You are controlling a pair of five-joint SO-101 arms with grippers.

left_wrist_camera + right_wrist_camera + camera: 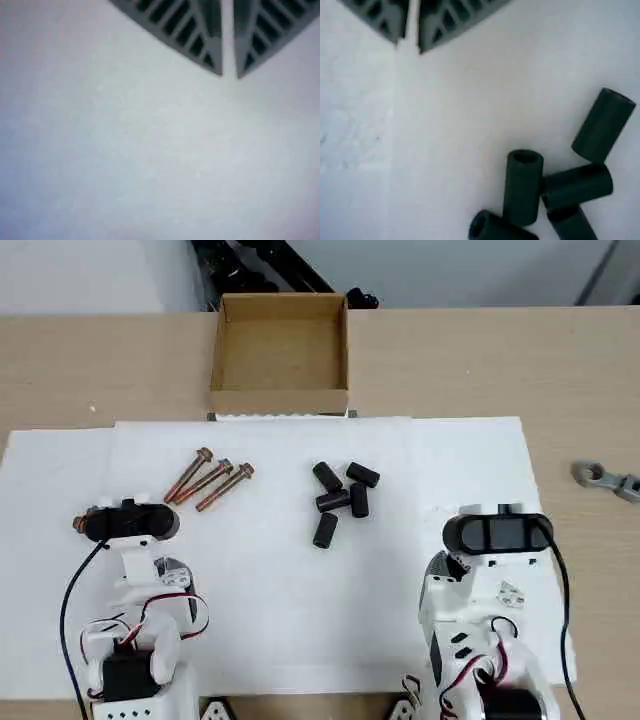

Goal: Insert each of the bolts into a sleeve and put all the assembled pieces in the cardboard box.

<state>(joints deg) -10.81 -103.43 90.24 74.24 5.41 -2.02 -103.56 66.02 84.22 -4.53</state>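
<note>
Lower frame, near edge of white sheet (270, 630):
- Left gripper (228, 75): jaws drawn to a narrow slit, nothing betw., bare sheet beneath.
- Right gripper (407, 47): same narrow slit, empty.

Mid frame, left of centre: 3 bolts (210, 480), coppery, lying fanned close together, heads toward upper right.

Mid frame, centre: 5 sleeves (342, 500), short black tubes in a loose cluster. Several touching, one apart at lower left of the cluster.

Top centre: cardboard box (280, 400), open, nothing inside, just past far edge of sheet.

Handling (judgement):
- Bolts prob. stiff, metal, apt to roll. Grip across shank nr head, leaving tip free for insertion.
- Sleeves look rigid, smooth, prob. slippery and roll-prone. Grip across outer wall, bore left clear.
- Sleeve material, plastic vs rubber, not clear from these views.
</note>
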